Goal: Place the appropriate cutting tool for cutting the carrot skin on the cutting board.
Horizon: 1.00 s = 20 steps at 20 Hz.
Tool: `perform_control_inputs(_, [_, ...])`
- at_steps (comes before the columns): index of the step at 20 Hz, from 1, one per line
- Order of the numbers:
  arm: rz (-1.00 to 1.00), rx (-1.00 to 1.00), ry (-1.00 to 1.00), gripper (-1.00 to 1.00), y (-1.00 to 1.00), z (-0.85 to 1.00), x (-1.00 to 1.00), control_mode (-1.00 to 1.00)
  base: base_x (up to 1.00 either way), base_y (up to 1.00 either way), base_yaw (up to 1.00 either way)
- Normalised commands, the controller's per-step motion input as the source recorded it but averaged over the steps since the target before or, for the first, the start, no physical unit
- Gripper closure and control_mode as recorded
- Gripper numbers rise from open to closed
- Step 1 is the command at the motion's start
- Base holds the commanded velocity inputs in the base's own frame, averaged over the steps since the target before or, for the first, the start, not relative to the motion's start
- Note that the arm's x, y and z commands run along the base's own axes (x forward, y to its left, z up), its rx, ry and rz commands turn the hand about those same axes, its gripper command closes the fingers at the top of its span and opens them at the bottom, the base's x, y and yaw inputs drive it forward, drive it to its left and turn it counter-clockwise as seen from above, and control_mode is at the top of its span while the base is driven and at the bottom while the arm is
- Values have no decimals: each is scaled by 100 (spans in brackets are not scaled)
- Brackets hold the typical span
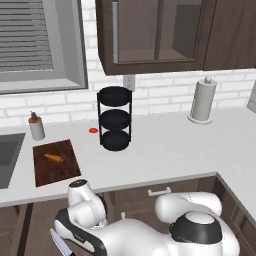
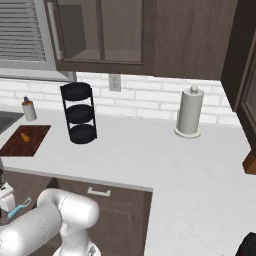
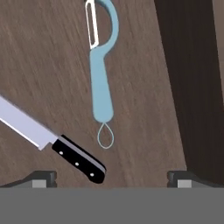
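Even, soft rendered light, faint shadows, no glare, all three views sharp, slightly pixelated edges

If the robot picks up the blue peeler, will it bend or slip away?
Probably neither. The peeler looks like one stiff moulded piece, so it should stay straight. It is slim and small beside the knife, so likely light. Its smooth narrow handle might twist a little between the jaws, which stand open.
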Motion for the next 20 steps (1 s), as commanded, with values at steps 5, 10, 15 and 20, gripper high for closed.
perform_control_inputs(5, [-10,0,0,-100,0,-16,8,-100,0,0,0])
perform_control_inputs(10, [-10,0,0,-100,0,-7,20,-100,0,0,0])
perform_control_inputs(15, [-7,0,0,-100,2,-11,25,-100,0,0,0])
perform_control_inputs(20, [-5,-1,0,-100,11,-13,8,-100,0,0,0])
